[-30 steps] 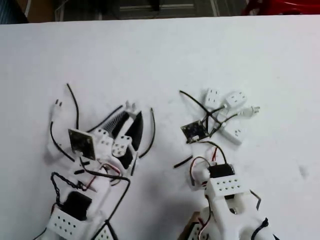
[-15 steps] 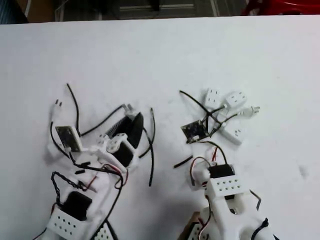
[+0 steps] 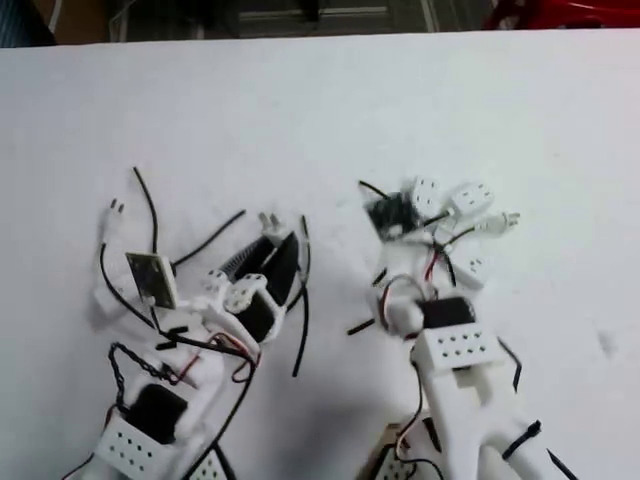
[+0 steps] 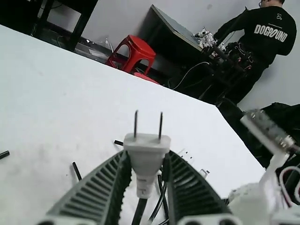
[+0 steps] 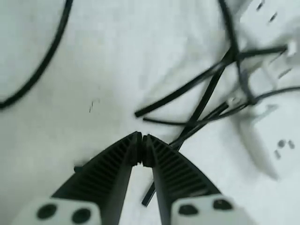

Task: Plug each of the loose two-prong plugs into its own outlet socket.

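Observation:
My left gripper [image 4: 146, 161] is shut on a white two-prong plug [image 4: 146, 150], prongs pointing away from the fingers. In the high view this plug [image 3: 268, 220] is held at the table's left middle. Three white outlet blocks [image 3: 425, 195] [image 3: 472, 197] [image 3: 468, 268] lie tangled in black cords at the right middle. Beside them lies a loose white plug [image 3: 495, 224]. Another loose plug [image 3: 115, 207] lies at the far left. My right gripper [image 5: 140, 143] is shut on nothing, low over the crossing cords [image 5: 206, 91] next to an outlet block [image 5: 274, 154].
Short black cord pieces [image 3: 300, 325] lie between the two arms. The right arm's wrist board [image 3: 392, 213] hangs over the left edge of the outlet cluster. The far half of the white table [image 3: 320, 100] is bare. A red stool [image 4: 133, 49] stands beyond the table.
The right arm has pushed forward to the outlet cluster. The left arm's wrist has turned and shifted slightly right with the plug held; a loose cord beside it moved.

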`<state>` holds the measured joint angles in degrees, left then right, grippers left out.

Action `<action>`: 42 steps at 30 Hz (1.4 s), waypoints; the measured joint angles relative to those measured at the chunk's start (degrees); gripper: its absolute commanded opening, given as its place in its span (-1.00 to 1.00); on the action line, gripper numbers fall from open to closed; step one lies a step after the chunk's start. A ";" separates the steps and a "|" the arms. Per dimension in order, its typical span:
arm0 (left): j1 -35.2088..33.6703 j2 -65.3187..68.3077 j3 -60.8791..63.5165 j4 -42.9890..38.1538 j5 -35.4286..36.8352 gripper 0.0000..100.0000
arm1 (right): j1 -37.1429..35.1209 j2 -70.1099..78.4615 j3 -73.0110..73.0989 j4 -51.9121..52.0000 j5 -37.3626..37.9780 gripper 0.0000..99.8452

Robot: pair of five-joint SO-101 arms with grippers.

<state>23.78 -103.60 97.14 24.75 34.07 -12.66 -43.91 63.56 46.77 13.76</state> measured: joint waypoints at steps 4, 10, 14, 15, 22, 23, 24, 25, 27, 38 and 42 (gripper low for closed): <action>0.00 0.00 0.00 0.00 -0.09 -0.95 | -0.09 0.00 -9.32 0.00 0.00 -0.96; 0.00 0.00 0.00 0.00 -0.09 -0.95 | -3.08 0.09 -23.21 0.00 -0.09 -0.96; 0.00 0.00 0.00 -0.62 -0.09 -0.95 | -9.14 0.09 -29.45 0.00 -0.09 -0.96; 0.00 0.00 0.00 -1.49 -0.09 -0.95 | -10.90 0.09 -30.86 0.00 -0.09 -0.96; 0.00 0.00 0.00 -11.34 -0.09 -0.95 | -27.08 0.09 -38.33 0.79 -0.09 -0.96; 0.00 0.00 0.00 -12.31 -0.09 -0.95 | -29.36 0.09 -39.21 1.76 -0.09 -0.96; 0.00 0.00 0.00 -12.92 -0.09 -0.95 | -31.65 0.09 -40.09 2.64 -0.09 -0.96; 0.00 0.00 0.00 -13.27 -0.09 -0.95 | -33.85 0.09 -40.97 3.69 -0.09 -0.96; 0.00 0.00 0.00 -13.89 -0.09 -0.95 | -37.36 0.09 -42.55 4.92 0.00 -0.96; 2.37 0.00 0.00 -23.74 -2.90 -0.95 | -36.04 0.00 -43.34 5.27 1.05 -0.96; 4.92 0.09 0.00 -28.13 -11.34 -0.95 | -30.15 0.18 -43.60 5.19 3.87 -0.96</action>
<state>28.70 -103.52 97.14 -3.38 22.73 -42.81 -43.74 19.96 51.96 17.63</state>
